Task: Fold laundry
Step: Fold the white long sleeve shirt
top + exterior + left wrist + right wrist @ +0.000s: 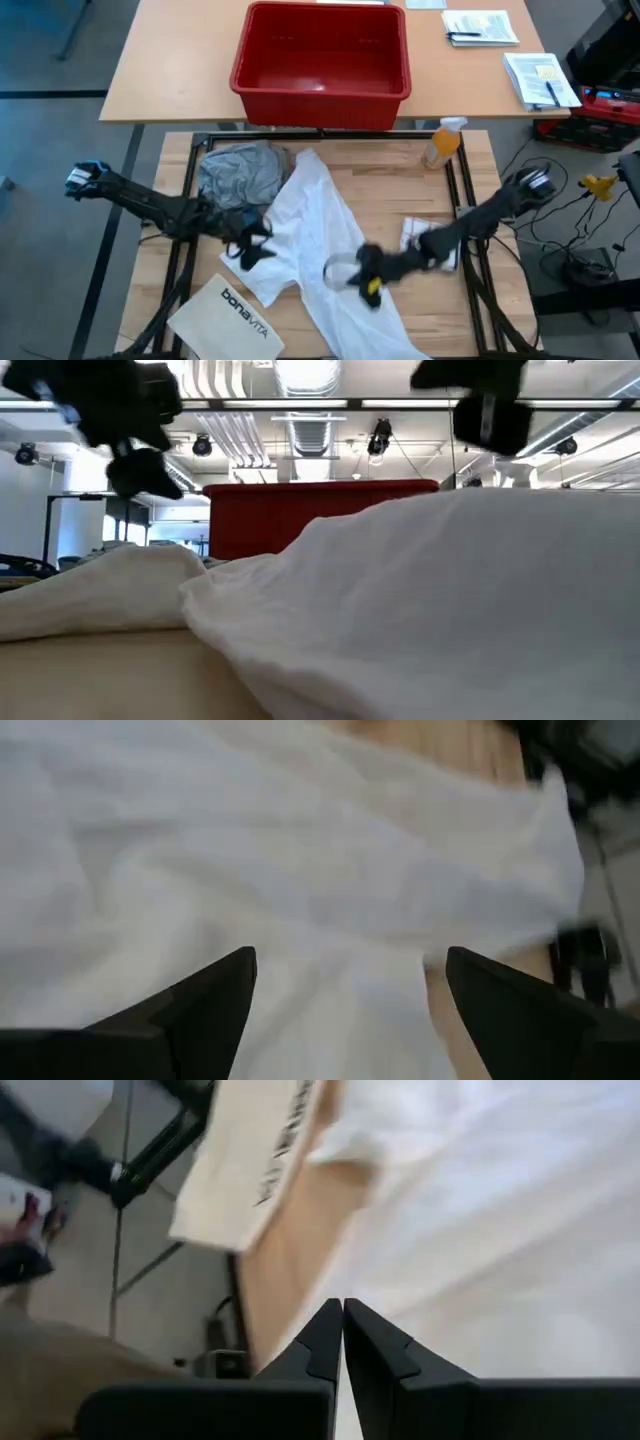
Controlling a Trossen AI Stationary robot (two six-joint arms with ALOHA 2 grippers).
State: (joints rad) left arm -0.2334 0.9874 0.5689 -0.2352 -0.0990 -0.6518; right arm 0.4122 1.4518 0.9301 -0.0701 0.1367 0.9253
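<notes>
Left arm: the dark left arm comes in from the left edge of the wooden table [400,160], and the left gripper [250,247] is over the left edge of the large white button-front shirt [320,225].
Left jaws: the left wrist view shows the two dark fingers [205,1005] spread wide apart, with only white cloth between them; they hold nothing.
Grey T-shirt: the crumpled grey soft T-shirt [238,172] lies at the far left part of the table, touching the white shirt on its right side.
White bag: the stiff flat white bag printed "bonavita" [226,320] lies at the near left corner, just beside the lower edge of the white shirt.
White shirt: it lies spread in a long diagonal band across the middle of the table, from near the grey T-shirt down to the near edge; in the low view it fills the front as big white folds [450,600].
Red bin: the red plastic rectangular bin [320,62] stands on the tan table behind, beyond the wooden table.
Right arm: the dark right arm reaches in from the right, and the right gripper [368,272] is over the right side of the white shirt.
Right jaws: the right wrist view shows the fingertips [325,1342] pressed together, closed, with no cloth seen between them.
Spray bottle: the yellow-orange spray bottle [442,143] stands at the far right corner of the wooden table.
Small white piece: a small white folded thing [416,235] lies near the right arm; I cannot tell what it is.
</notes>
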